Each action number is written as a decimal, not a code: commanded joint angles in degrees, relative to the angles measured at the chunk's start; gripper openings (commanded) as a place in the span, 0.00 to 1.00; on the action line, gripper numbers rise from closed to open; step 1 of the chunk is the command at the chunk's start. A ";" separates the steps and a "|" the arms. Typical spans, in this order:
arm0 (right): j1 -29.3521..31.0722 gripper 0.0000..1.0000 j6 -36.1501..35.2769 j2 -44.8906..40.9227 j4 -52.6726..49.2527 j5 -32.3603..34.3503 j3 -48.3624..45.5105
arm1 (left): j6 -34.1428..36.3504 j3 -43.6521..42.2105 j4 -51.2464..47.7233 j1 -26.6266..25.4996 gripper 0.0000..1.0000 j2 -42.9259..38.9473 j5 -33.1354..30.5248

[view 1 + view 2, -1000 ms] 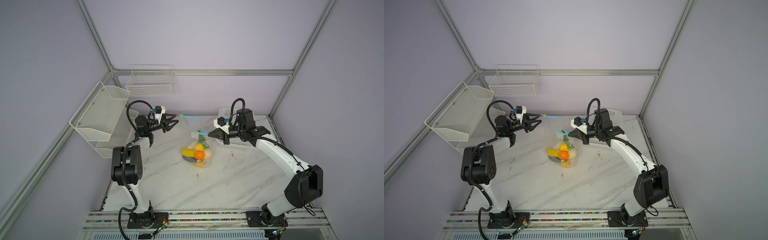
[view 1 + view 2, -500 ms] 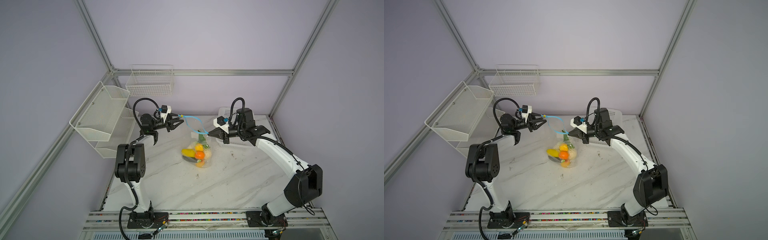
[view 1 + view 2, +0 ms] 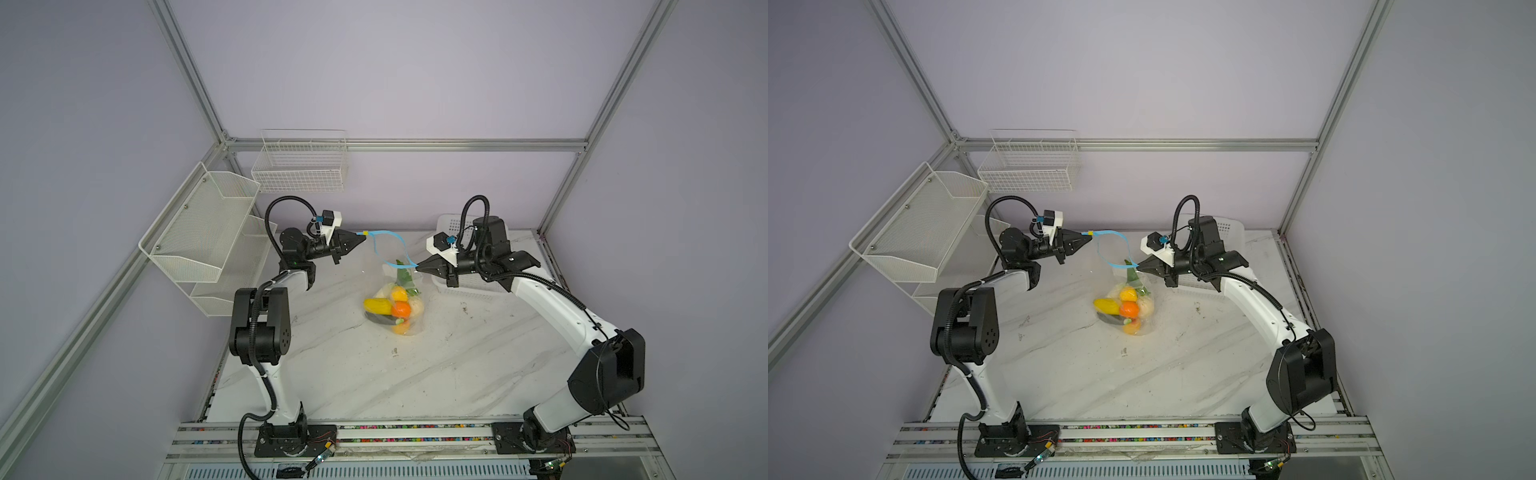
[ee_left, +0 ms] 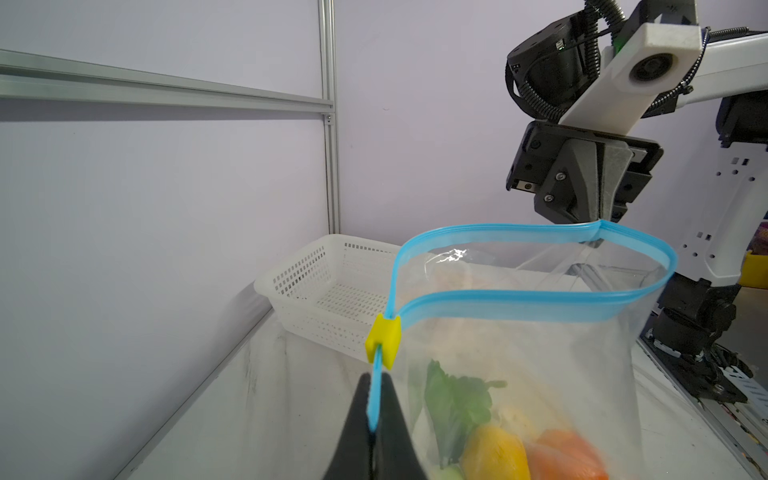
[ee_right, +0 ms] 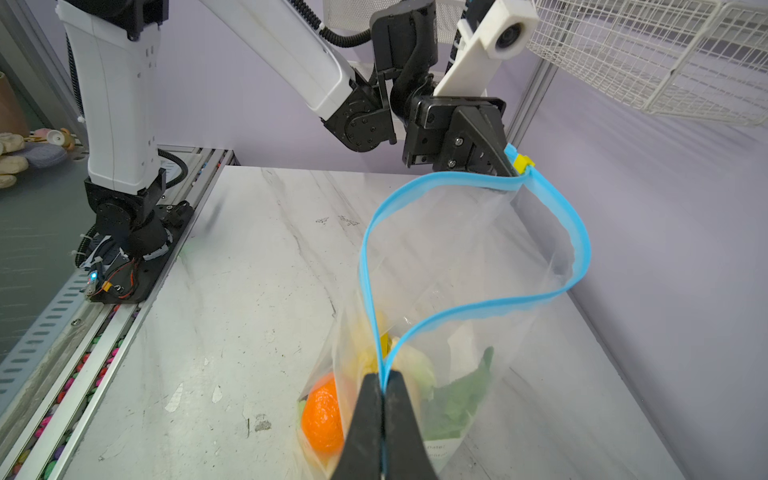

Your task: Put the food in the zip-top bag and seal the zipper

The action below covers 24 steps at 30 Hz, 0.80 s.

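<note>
- Change from one second earlier: the left gripper [image 3: 360, 236] has travelled from a stand-off position, jaws apart, toward the middle of the scene, and has clenched on the end of the zipper [image 3: 384, 232]. The right gripper [image 3: 419, 267] has kept its place.
- Left jaws, left wrist view: pressed together on the blue tail of the zipper [image 4: 519, 299], just behind the yellow slider [image 4: 384, 338].
- Right jaws, right wrist view: the right gripper [image 5: 381, 380] is clamped on the opposite end of the strip, where its two sides meet.
- Zip-top bag [image 3: 401, 291]: strung between the two grippers, its mouth gaping as an open loop. Its loaded bottom appears to rest on the marble table [image 3: 374, 374] near the middle.
- Food [image 3: 392, 309]: yellow, orange, pale and green pieces, all heaped inside the bag. The white basket [image 4: 328, 282] behind shows none.
- Handling, as judged: the film is thin, limp and probably slippery, so it offers no firm hold. The toy load looks light but pulls the bag downward.
- The strip is the stiffest part, so its two ends are the sound places to grip.
- The slider, a small hard block, is best pushed along a strip kept taut.
</note>
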 commanded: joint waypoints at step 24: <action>-0.75 0.00 2.67 -5.59 -5.87 4.19 7.12 | 9.46 -27.98 -33.51 0.06 0.00 -50.10 -20.51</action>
